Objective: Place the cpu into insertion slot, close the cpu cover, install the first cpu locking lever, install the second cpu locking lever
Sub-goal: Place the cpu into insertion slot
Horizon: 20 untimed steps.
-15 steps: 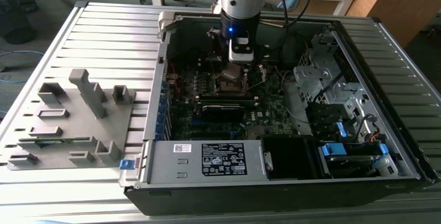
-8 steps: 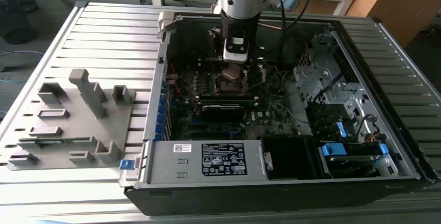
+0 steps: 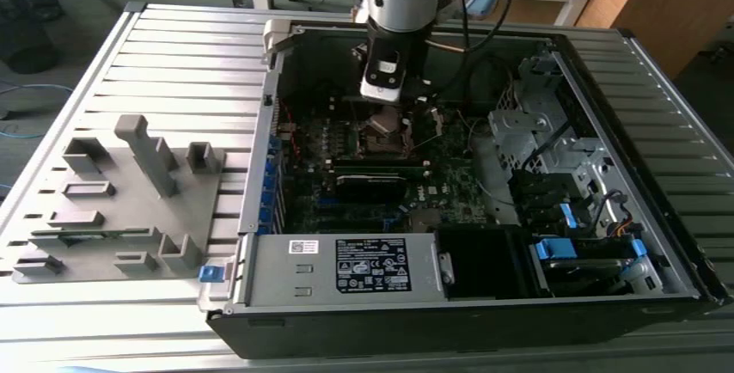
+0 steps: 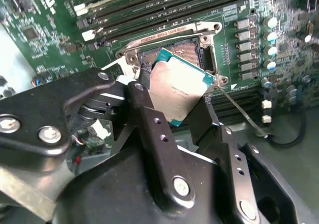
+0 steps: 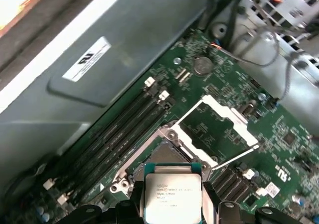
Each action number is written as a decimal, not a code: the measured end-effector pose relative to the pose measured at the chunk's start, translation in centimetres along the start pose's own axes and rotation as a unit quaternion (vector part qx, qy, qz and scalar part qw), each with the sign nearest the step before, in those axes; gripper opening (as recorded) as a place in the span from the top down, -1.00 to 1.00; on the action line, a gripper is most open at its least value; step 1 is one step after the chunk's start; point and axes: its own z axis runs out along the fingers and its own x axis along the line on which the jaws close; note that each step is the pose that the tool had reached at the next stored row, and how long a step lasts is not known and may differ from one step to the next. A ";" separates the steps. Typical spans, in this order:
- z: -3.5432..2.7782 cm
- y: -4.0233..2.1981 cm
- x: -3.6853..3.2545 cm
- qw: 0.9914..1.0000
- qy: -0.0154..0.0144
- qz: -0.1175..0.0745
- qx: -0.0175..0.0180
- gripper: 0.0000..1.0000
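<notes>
My gripper point(image 4: 177, 88) is shut on the cpu point(image 4: 180, 84), a silvery square chip with a green edge, pinched between the two black fingers point(image 4: 149, 109). In the first wrist view the cpu point(image 5: 172, 194) hangs close over the near part of the insertion slot point(image 5: 162, 157), whose dark centre shows past the chip. The insertion slot point(image 4: 188, 49) is half covered by the chip in the second wrist view. The cpu cover point(image 5: 234, 122) stands flipped open beyond the socket. A thin locking lever point(image 4: 244, 113) sticks out to the side. In the exterior view the gripper point(image 3: 387, 119) is low inside the computer case.
Long black memory slots point(image 5: 124, 124) run beside the socket. Capacitors point(image 4: 269, 35) line its other side. The power supply point(image 3: 344, 265) and drive cage point(image 3: 539, 132) border the board. Cables point(image 3: 482, 64) hang near the arm. A grey fixture point(image 3: 115, 192) lies at the exterior view's left.
</notes>
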 end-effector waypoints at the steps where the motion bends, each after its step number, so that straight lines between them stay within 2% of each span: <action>1: 0.01 0.00 0.00 1.000 -0.001 0.008 0.000 -0.08; 4: 0.02 0.00 0.00 1.000 -0.002 0.029 0.000 -0.08; 8: 0.03 0.00 0.00 0.999 -0.003 0.037 0.000 -0.08; 12: 0.05 0.00 0.00 0.998 -0.004 0.055 0.001 -0.08; 20: 0.05 0.00 0.00 0.998 -0.004 0.055 0.001 -0.08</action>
